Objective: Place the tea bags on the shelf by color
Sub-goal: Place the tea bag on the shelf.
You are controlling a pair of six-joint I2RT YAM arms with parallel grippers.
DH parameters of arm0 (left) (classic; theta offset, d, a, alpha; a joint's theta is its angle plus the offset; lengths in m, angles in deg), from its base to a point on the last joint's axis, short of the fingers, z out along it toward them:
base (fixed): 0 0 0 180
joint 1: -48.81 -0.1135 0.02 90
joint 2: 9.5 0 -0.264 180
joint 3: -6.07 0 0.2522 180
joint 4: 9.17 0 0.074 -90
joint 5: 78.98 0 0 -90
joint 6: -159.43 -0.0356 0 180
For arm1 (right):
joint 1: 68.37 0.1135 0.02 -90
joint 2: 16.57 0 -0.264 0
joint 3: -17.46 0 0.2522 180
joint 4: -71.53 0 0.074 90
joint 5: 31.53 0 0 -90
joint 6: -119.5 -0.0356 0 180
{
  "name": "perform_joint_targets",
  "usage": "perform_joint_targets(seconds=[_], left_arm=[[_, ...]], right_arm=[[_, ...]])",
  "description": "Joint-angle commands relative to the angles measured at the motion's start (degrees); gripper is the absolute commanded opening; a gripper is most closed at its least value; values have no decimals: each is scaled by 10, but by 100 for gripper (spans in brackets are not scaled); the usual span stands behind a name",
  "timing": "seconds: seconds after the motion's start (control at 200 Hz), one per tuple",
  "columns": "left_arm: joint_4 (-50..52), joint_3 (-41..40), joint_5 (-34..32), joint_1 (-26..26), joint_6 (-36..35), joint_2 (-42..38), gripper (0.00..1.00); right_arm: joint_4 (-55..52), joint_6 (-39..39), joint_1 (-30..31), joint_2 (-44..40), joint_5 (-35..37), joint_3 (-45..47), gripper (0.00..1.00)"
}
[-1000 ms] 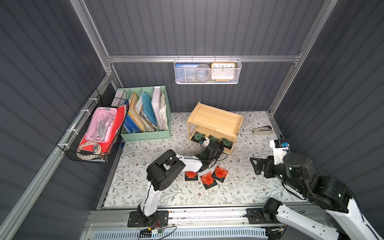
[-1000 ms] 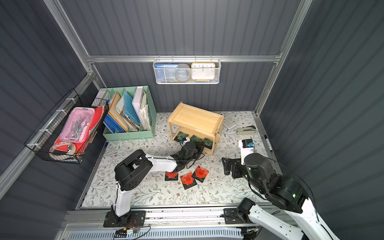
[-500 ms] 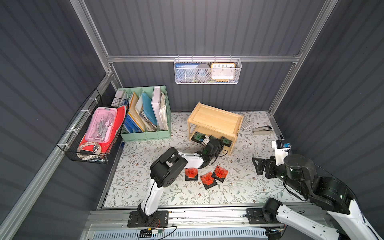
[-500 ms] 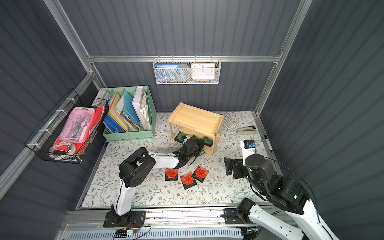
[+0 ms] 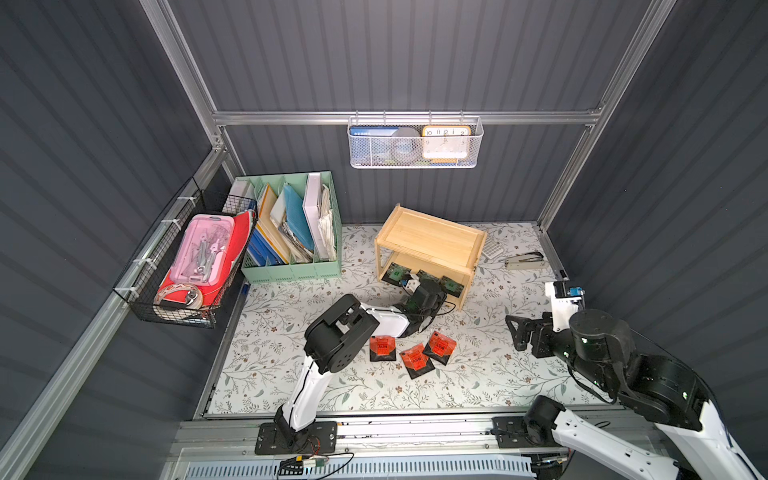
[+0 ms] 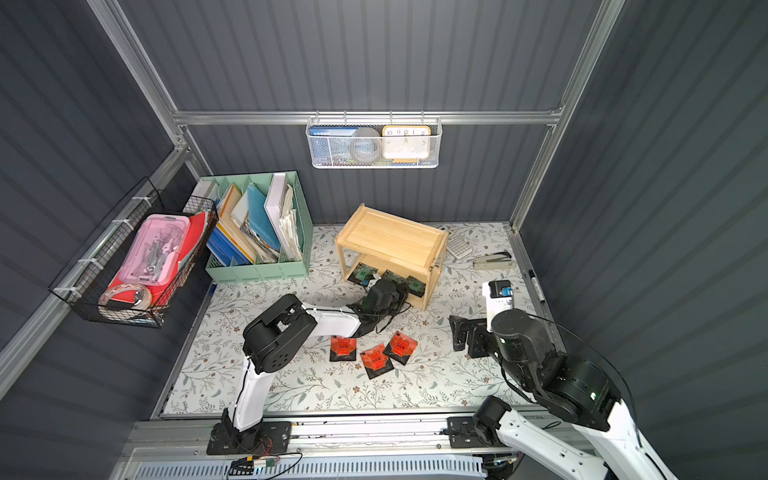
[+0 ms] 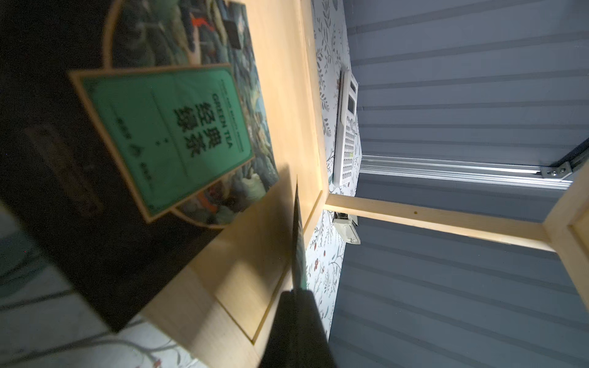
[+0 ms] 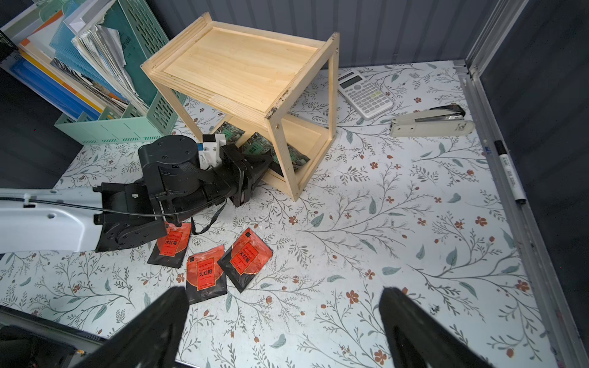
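Three green bags on the shelf, three red bags out on the surface.

All are flat black foil squares with coloured labels. The green bags (image 5: pixel 451 285) lie along the open front of the lower tier of the shelf (image 5: pixel 432 237), near the surface's (image 5: pixel 498 386) back edge. The left hand (image 5: pixel 424 286) pinches one green bag (image 7: pixel 298 235), seen edge-on. The red bags (image 5: pixel 415 359) lie close together toward the front edge. The right hand (image 8: pixel 282 296) hovers spread near the right edge. The organizer (image 5: pixel 291 270) holds folders and papers, and the mesh basket (image 5: pixel 415 162) holds a clock (image 5: pixel 446 141).

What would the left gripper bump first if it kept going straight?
Likely the wooden shelf, at its lower tier's back rim. The left gripper, shut on an edge-on green tea bag, points low across that board. Depth is unclear; it might clear the rim.
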Motion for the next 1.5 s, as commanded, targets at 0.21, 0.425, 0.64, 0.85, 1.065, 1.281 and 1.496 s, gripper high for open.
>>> perform_joint_targets(seconds=[0.21, 0.425, 0.64, 0.85, 1.065, 1.281, 1.496], left_arm=[[21, 2, -21, 1, 16, 6, 0], [20, -5, -26, 6, 21, 2, 6], [19, -8, -30, 9, 23, -3, 12], [21, -20, -35, 12, 28, -12, 13], [22, -28, -40, 13, 30, -21, 14], [23, -34, -42, 14, 32, -27, 27], [25, -36, -44, 14, 34, -29, 31]], right_arm=[[-17, 9, -2, -13, 14, -8, 99], [-17, 12, -2, -14, 9, -7, 99], [-18, 14, -2, -17, 8, -4, 99], [-18, 13, -2, -20, 7, -3, 99], [-15, 11, -2, -22, 4, 0, 99], [-13, 10, -2, -21, 1, 2, 99], [-12, 11, -1, -21, 2, 1, 99]])
